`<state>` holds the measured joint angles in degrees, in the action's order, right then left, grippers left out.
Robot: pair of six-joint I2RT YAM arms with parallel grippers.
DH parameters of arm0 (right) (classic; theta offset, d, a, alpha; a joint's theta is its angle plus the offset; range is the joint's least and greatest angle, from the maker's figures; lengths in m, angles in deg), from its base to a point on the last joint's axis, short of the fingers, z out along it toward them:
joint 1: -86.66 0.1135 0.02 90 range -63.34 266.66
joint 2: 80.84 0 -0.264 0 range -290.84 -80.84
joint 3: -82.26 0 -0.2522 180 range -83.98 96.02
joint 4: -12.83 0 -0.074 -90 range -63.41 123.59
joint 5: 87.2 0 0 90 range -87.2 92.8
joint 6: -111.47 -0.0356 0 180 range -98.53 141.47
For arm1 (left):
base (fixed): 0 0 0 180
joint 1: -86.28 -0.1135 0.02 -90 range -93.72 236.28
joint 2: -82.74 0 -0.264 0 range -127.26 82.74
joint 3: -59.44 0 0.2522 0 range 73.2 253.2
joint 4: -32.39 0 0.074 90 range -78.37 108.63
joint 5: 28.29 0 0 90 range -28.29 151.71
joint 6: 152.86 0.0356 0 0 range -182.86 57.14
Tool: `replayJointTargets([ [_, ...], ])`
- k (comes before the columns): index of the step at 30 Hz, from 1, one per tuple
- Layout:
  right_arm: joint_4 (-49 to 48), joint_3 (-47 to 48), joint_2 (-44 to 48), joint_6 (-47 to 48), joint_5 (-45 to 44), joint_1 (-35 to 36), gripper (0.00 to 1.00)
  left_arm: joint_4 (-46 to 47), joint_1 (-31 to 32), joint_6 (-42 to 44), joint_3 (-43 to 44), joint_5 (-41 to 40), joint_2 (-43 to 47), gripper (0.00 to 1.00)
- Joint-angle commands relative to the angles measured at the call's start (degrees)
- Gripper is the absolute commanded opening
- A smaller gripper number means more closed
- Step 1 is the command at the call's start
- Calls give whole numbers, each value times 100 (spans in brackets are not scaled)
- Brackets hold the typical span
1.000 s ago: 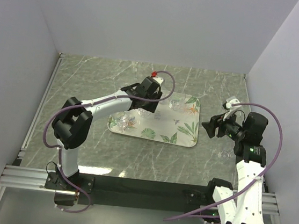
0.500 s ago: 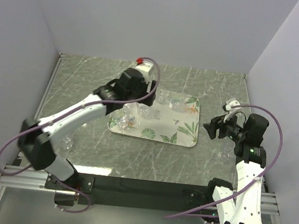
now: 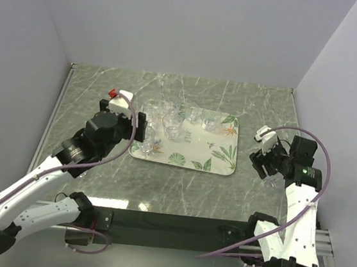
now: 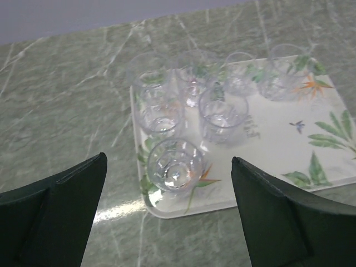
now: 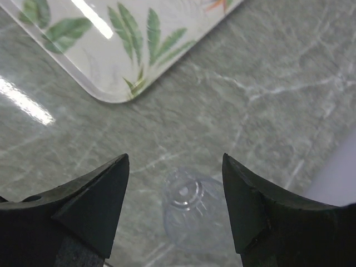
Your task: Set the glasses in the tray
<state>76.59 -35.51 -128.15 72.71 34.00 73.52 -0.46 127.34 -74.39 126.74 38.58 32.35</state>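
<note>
The leaf-printed tray [image 3: 218, 152] lies mid-table and holds several clear glasses [image 3: 173, 125]. My left gripper [image 3: 142, 125] is open and empty, hovering just off the tray's left near edge. In the left wrist view the gripper [image 4: 169, 222] frames the nearest glass [image 4: 175, 165] on the tray [image 4: 289, 139]. One more glass [image 3: 267, 183] sits on the table right of the tray. My right gripper [image 3: 260, 161] is open just above it. In the right wrist view this glass [image 5: 192, 214] shows between the open fingers [image 5: 94, 206], not touched.
The tray's right near corner [image 5: 111, 61] lies a short way from the loose glass. The right wall stands close behind the right arm. The table's metal rail [image 3: 49, 125] runs along the left side.
My left arm has drawn back from over the tray to its left near side, empty. My right gripper has dropped and shifted toward the loose glass on the table.
</note>
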Motion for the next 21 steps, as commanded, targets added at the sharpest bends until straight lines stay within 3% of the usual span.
replayJointTargets([
  [1,396,356,-226,44,-1035,-56,74,256,-10,265,-387,-621,292,99],
  [10,739,172,-226,-773,-1529,-65,73,371,-10,169,-687,-622,1022,99],
  [21,451,-320,-638,-1090,-1652,-65,67,353,-10,160,-704,-613,1093,99],
])
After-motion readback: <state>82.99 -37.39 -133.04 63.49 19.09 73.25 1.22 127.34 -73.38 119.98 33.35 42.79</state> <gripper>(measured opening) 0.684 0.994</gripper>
